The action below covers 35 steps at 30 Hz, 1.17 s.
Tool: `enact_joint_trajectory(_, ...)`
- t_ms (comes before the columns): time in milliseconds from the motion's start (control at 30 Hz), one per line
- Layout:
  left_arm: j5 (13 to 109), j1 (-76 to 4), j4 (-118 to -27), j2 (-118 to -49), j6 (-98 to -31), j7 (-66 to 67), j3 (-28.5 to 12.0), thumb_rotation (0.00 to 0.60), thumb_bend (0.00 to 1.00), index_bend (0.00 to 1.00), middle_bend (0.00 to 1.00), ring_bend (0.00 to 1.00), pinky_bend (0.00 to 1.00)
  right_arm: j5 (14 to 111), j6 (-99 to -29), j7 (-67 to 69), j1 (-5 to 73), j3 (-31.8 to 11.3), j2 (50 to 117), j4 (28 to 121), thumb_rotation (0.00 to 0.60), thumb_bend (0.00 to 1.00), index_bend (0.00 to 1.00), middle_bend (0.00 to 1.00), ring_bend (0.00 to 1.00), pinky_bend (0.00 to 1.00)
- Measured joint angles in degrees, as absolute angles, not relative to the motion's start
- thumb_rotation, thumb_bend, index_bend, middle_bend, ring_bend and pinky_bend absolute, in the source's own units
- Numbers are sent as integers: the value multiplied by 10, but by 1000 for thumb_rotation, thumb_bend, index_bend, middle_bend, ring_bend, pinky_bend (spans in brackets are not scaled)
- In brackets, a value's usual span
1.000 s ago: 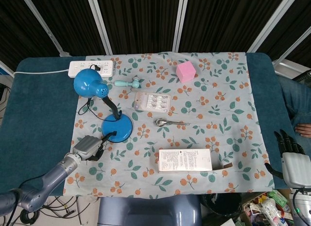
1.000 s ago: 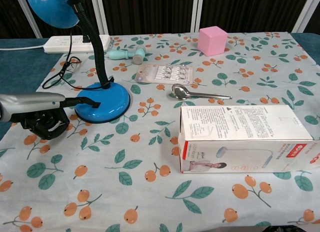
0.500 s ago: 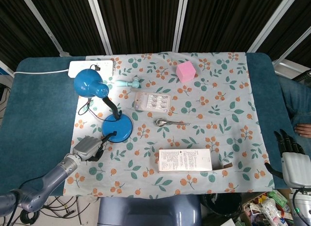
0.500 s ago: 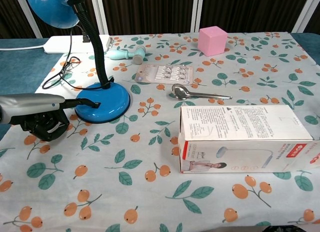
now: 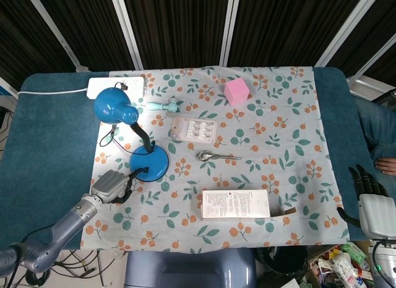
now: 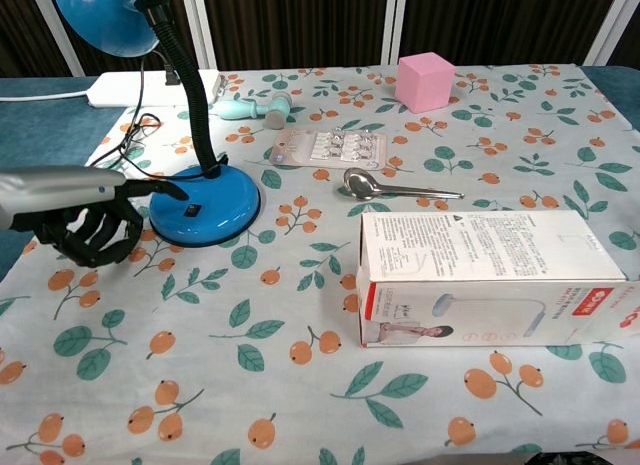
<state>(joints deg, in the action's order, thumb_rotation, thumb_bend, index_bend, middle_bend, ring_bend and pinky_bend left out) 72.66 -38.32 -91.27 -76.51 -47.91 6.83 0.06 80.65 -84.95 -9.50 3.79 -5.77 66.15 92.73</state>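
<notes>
The left hand (image 6: 85,220) has one finger stretched onto the blue lamp's base (image 6: 210,207), at its nine o'clock edge, the rest curled under. The switch looks within reach but seemingly unpressed. The right hand (image 5: 371,198) idles at four o'clock, fingers loosely apart.

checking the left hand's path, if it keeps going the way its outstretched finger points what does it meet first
Most likely the blue lamp base: the left hand points a finger across its near rim. Whether the fingertip already touches it is unclear.

The lamp (image 6: 195,200) base and its tangled cord (image 6: 130,145) are blocking the left side. The box (image 6: 480,275) is occupying the near right, while bare cloth (image 6: 250,365) is lying open between them.
</notes>
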Motion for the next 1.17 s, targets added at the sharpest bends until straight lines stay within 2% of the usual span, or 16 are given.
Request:
enact_joint_trajectory(200,752,-360,-948,-733,-566,95,-14,600,430,44,244,179,220,806,-850,-95,37,-58,661,928,600,113,0,18,98,213)
enact_joint_trajectory(567,763,-280,-972,-683,-677,141,8,600,332,12,111,49,104,808,-853,-97,37,-57,661,929,600,111,0,18,98,213)
enact_joint_trajectory(900,805,-184,-926,-651,-800,41,37,600,312,0,88,13,63,813,-857,-97,36,-57,661,930,600,113,0,18,98,213)
enact_joint_trajectory(1167,827,-140,-888,-623,-849,-45,40,600,312,0,65,8,37,814,-857,-97,36,-56,661,931,600,112,0,18,98,213)
